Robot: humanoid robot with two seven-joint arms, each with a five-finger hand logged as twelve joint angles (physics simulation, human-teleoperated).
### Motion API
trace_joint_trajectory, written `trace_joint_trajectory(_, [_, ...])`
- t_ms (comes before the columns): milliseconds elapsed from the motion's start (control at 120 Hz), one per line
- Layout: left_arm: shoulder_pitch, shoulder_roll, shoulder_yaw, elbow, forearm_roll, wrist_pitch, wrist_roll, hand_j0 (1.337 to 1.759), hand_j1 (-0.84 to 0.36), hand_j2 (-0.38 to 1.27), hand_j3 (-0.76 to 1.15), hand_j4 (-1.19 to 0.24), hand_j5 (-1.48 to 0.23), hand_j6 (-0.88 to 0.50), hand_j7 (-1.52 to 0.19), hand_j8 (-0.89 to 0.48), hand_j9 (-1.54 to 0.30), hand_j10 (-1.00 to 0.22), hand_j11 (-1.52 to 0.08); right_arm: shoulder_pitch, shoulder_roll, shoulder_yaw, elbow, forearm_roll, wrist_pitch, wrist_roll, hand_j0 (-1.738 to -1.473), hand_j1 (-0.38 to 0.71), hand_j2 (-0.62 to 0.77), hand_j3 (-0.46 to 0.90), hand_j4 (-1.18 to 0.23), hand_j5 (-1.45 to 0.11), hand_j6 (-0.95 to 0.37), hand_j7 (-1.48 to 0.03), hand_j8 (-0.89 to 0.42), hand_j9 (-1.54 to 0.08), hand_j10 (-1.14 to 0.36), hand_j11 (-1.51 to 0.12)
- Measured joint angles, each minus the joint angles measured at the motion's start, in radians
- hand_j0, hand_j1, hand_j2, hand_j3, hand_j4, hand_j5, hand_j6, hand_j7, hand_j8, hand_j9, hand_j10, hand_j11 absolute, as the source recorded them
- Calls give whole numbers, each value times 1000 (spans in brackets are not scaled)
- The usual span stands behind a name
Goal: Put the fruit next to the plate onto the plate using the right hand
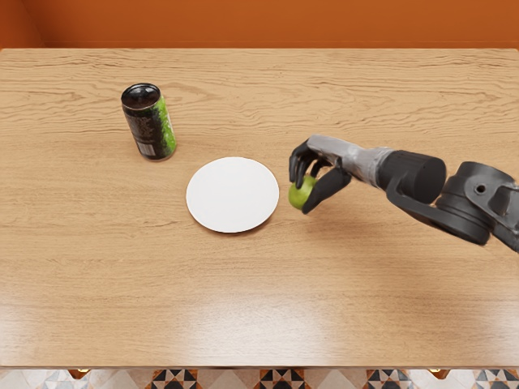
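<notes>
Item 1. Light-grained wooden table [259, 284], seen from above at a slant and filling almost the whole view. An orange wall runs along its far edge and patterned floor tiles show below its near edge.

Item 2. Round, flat white plate [233, 194], lying near the middle of the table with its top surface bare.

Item 3. Small round green fruit [300, 195], just off the plate's right rim and not on the plate. It is partly covered by fingers, and only its lower left side shows. Whether it rests on the tabletop or is raised slightly off it cannot be told.

Item 4. Right hand [316, 174], with dark fingers and a grey back, on an arm [422, 182] of grey and black segments that enters from the right edge. The fingers [298, 166] curl down over the top and far side of the fruit. Another dark digit presses against its right side, so the hand is closed around the fruit in a grasp.

Item 5. Cylindrical drinks can [149, 121], black with a bright green panel and a dark top. It stands upright at the table's far left, well apart from the plate and the fruit.
</notes>
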Motion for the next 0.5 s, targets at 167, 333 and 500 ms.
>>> trace_joint_trajectory(167, [0, 0, 0, 0, 0, 0, 0, 1658, 69, 47, 0, -234, -304, -234, -304, -234, -304, -234, -304, 64, 123, 9, -86, 3, 21, -1, -1654, 270, 375, 0, -842, -1202, -813, -1134, -334, -1154, -429, -1145])
trace_joint_trajectory(333, [0, 0, 0, 0, 0, 0, 0, 1658, 69, 46, 0, -234, -304, -234, -304, -234, -304, -234, -304, 108, 223, -1, -182, -8, 23, 14, -1655, 300, 444, 0, -843, -1201, -827, -1134, -336, -1150, -430, -1145])
trace_joint_trajectory(500, [0, 0, 0, 0, 0, 0, 0, 1658, 69, 46, 0, -234, -304, -234, -304, -234, -304, -234, -303, 126, 311, -34, -276, -49, 22, 57, -1655, 330, 535, 0, -845, -1198, -854, -1134, -348, -1160, -438, -1150])
